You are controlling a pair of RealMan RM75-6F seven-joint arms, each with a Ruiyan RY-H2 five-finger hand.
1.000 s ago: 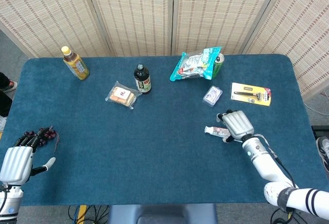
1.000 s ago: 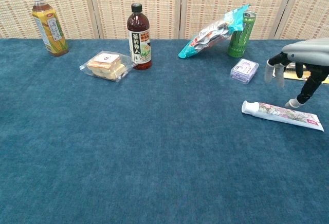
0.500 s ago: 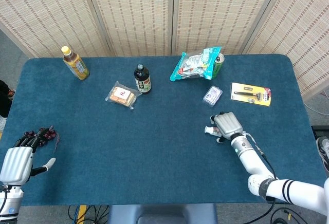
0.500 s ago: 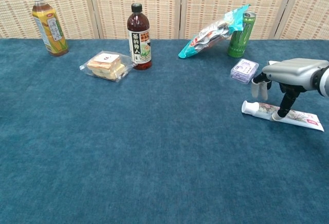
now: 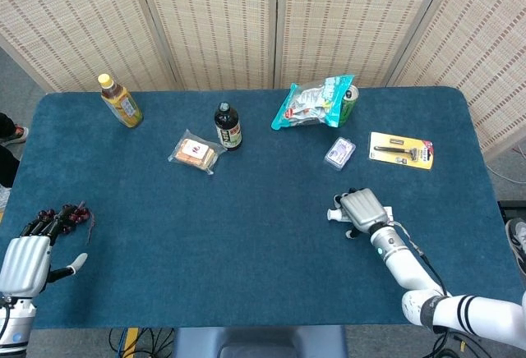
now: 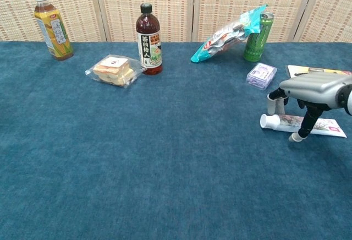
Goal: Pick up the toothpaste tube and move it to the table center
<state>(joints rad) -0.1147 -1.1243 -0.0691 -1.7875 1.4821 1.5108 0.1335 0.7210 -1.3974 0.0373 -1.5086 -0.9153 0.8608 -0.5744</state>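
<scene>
Both hands seen: right hand (image 6: 311, 94) arched over toothpaste tube (image 6: 302, 124), fingers (image 6: 272, 105) straddling it, grip unconfirmed; left hand (image 5: 29, 255) fingers apart, nothing held.

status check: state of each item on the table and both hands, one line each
toothpaste tube: lying flat, capped, right hand's fingers straddling it, not lifted
right hand: over the tube, fingertips down on the table
left hand: idle at the table's near edge, holding nothing
dark bottle: upright, capped
yellow bottle: upright, capped
green can: upright
snack bag: leaning on the can
</scene>
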